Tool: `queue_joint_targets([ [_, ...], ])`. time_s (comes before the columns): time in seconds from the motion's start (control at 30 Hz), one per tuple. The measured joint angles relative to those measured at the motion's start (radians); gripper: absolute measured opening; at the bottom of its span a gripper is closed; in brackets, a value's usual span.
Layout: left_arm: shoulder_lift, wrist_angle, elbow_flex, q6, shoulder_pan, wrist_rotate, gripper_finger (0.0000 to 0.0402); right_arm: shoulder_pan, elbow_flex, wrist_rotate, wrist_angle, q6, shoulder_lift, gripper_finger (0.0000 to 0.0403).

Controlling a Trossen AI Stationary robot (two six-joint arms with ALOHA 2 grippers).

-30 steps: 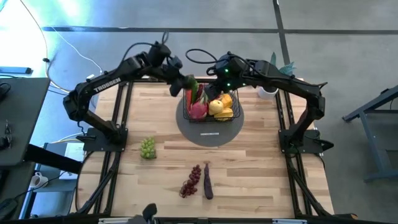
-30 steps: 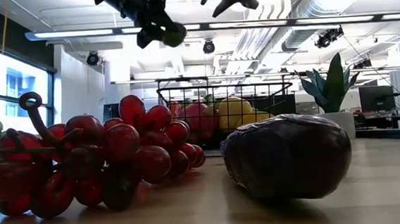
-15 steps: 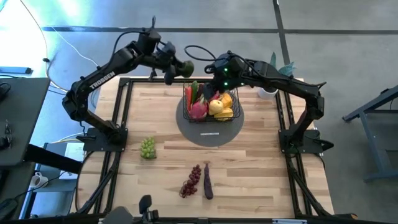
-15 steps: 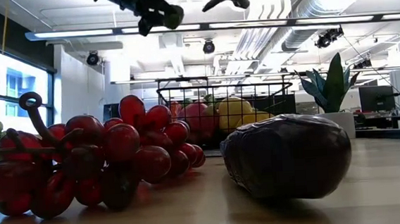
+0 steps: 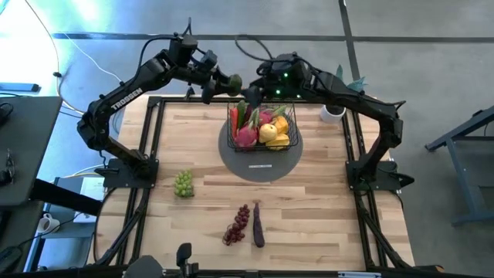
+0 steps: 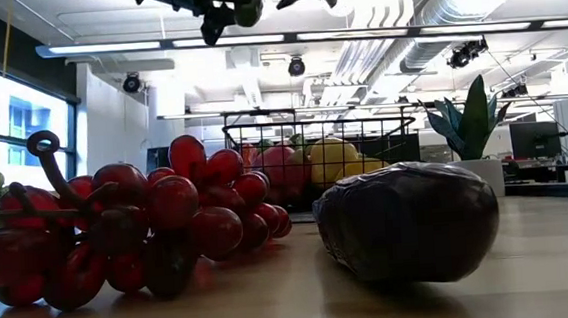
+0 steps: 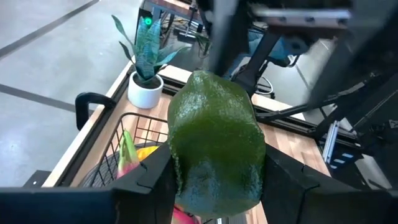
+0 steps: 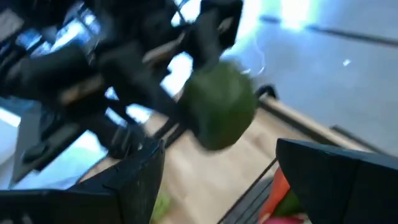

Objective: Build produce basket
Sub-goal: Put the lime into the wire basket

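A: Where's the left gripper (image 5: 225,83)?
B: Up in the air past the far-left corner of the basket (image 5: 262,128), jaws pinching a dark green avocado (image 7: 214,146). Low view has it high near the ceiling lights.

A: Right gripper (image 5: 262,86)?
B: Also raised, just beside the avocado on the basket's far side. Its wrist view shows both dark fingers (image 8: 339,180) spread wide, nothing between them, the avocado ahead of them.

A: Basket?
B: Black wire mesh, sitting on a round grey disc (image 5: 261,158) at the far middle of the worktop (image 5: 324,201). Inside: pink dragon fruit (image 5: 245,136), yellow fruits (image 5: 270,133), red chili (image 5: 234,120), something green and something orange.

A: Loose produce?
B: Green grapes (image 5: 183,184) on the left side of the worktop. Red grapes (image 5: 237,224) and purple eggplant (image 5: 258,225) just beside each other near the front edge, well apart from the basket.

A: Anything else?
B: Potted plant (image 5: 334,110) in a white pot at the far-right corner.
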Motion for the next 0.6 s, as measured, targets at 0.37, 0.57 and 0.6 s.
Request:
queue_joint_targets([
  [0.37, 0.0, 0.053, 0.0, -0.005, -0.055, -0.088, 0.0163, -0.04, 0.0, 0.032, 0.119, 0.0, 0.0, 0.0291],
  [0.57, 0.0, 0.083, -0.001, -0.008, -0.083, -0.168, 0.0163, -0.04, 0.0, 0.013, 0.115, -0.001, 0.0, 0.0291],
  [0.6, 0.0, 0.098, -0.001, -0.01, -0.09, -0.18, 0.0163, -0.04, 0.0, 0.013, 0.113, -0.001, 0.001, 0.0291],
])
